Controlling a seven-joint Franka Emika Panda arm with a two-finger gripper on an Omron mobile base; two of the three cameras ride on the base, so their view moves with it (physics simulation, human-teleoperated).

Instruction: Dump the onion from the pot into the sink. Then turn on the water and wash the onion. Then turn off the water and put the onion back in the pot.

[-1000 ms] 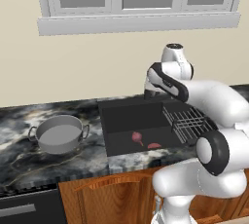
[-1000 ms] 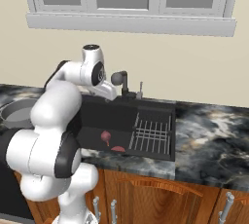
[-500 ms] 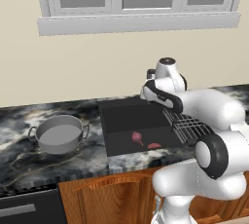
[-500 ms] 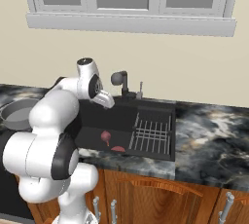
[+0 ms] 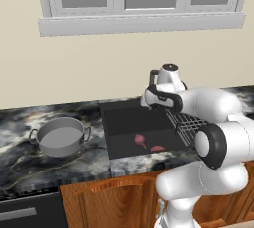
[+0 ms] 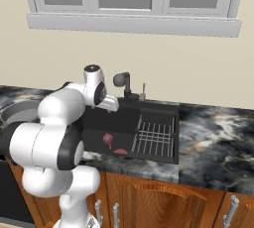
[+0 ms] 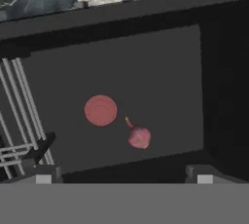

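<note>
Lowered since earlier, hand point(image 7: 124, 169) spread over sink point(image 5: 124, 118); onion point(image 7: 139, 137) at 4 o'clock of the pink disc point(image 7: 100, 110); no writing legible.

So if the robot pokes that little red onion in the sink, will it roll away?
Probably, a bit. The onion looks round and lies loose on the flat floor of the sink, so a nudge could set it rolling. Its thin stem tip might make it wobble and stop soon. It looks small, so likely light to lift.

Purplish-red onion point(image 7: 139, 137); matte black sink point(image 5: 124, 118); grey pot point(image 5: 60, 136); marbled black-white counter point(image 6: 218, 138).
</note>
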